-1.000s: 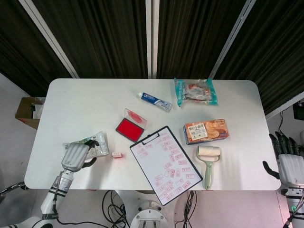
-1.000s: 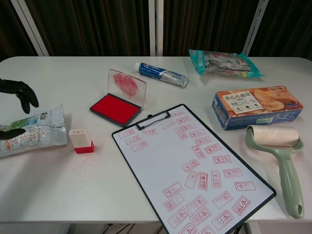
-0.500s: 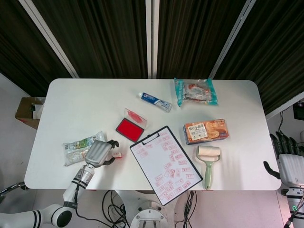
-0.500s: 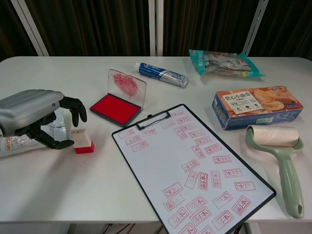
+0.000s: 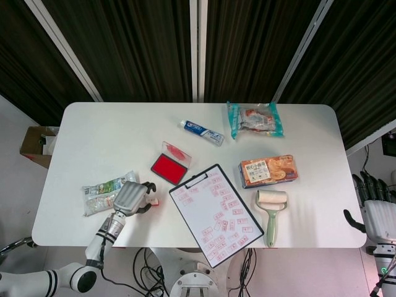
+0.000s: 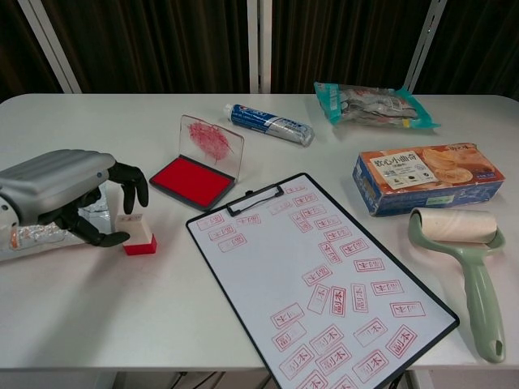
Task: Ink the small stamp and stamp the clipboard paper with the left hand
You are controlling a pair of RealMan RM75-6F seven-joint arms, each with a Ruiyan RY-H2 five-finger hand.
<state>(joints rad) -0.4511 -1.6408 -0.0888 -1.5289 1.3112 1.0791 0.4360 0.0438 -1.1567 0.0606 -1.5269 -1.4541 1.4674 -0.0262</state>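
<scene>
In the head view, the left hand (image 5: 132,197) sits over the small stamp (image 5: 153,202), which stands on the table (image 5: 99,136) between a snack packet (image 5: 102,190) and the clipboard (image 5: 216,213), while the right hand (image 5: 378,216) waits off the table edge, fingers apart and empty. In the chest view, the left hand's fingers (image 6: 130,180) curl down around the stamp's white top, apparently closing to pinch it; a firm grip cannot be told yet. The open ink pad (image 6: 191,180) lies just beyond, handy for inking.

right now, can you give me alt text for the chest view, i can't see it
The left hand reaches over a small stamp standing on a white table, fingers curled around it, contact unclear. Right of it lie an open red ink pad and a clipboard whose paper carries many red stamp marks. Toothpaste, a snack bag, a box and a lint roller lie further back and right.
</scene>
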